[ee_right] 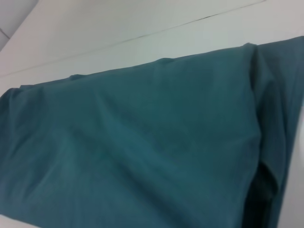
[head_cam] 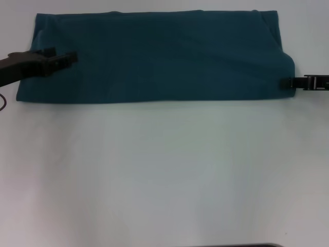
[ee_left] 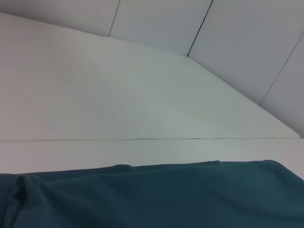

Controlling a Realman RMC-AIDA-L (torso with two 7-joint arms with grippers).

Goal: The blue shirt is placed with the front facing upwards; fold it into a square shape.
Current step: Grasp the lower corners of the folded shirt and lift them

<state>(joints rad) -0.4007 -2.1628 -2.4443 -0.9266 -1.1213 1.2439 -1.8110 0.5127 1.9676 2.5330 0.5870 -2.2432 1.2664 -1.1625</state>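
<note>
Bare table [head_cam: 164, 175] fronts the blue shirt [head_cam: 154, 56], folded long.

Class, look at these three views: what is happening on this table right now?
A two-armed robot is folding a blue shirt on a white table. The shirt already lies as a long flat band across the far side of the table, plain teal side up, with no lettering showing. The left gripper is over the shirt's left end, and the right gripper is at its right edge. It is not yet a square, so a fold across its length probably remains.
</note>
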